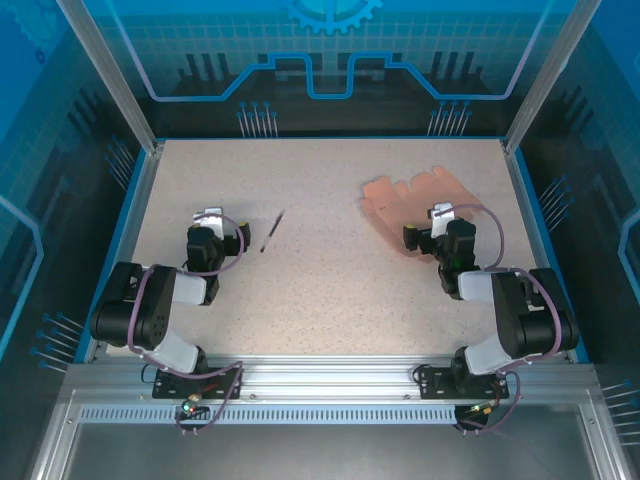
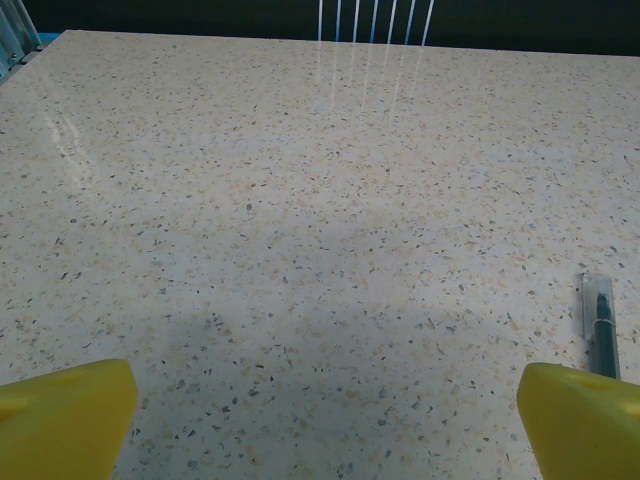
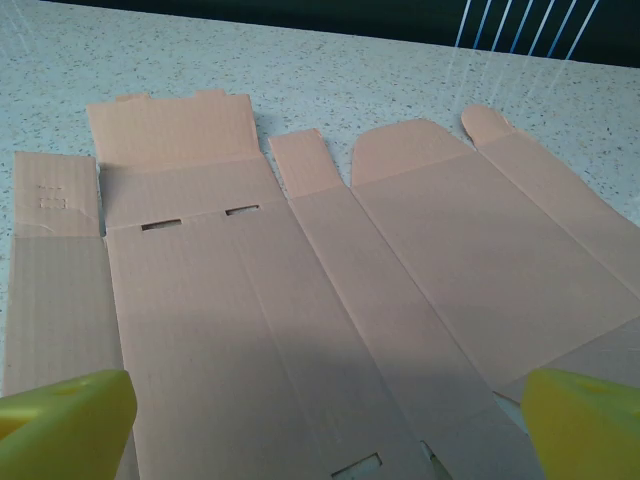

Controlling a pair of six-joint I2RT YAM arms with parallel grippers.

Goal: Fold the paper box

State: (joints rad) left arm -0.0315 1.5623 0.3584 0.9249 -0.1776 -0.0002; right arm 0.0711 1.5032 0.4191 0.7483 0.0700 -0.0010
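Speckled table (image 1: 330, 290) bears the flat, unfolded paper box (image 1: 398, 205).

The paper box (image 3: 300, 300) runs off the right wrist view's bottom edge. A yellow finger (image 2: 585, 420) hides the near end of the dark stick (image 2: 603, 330).

Your black two-finger left gripper (image 1: 208, 220) sits low and points to 12 o'clock, with its yellow fingertips (image 2: 65, 405) spread as wide as they go. Same deal with the black two-finger right gripper (image 1: 441, 214): aimed at 12, yellow fingertips (image 3: 585, 415) far apart. Both arms are folded up, the left elbow poking out at 9 o'clock and the right elbow at 3.
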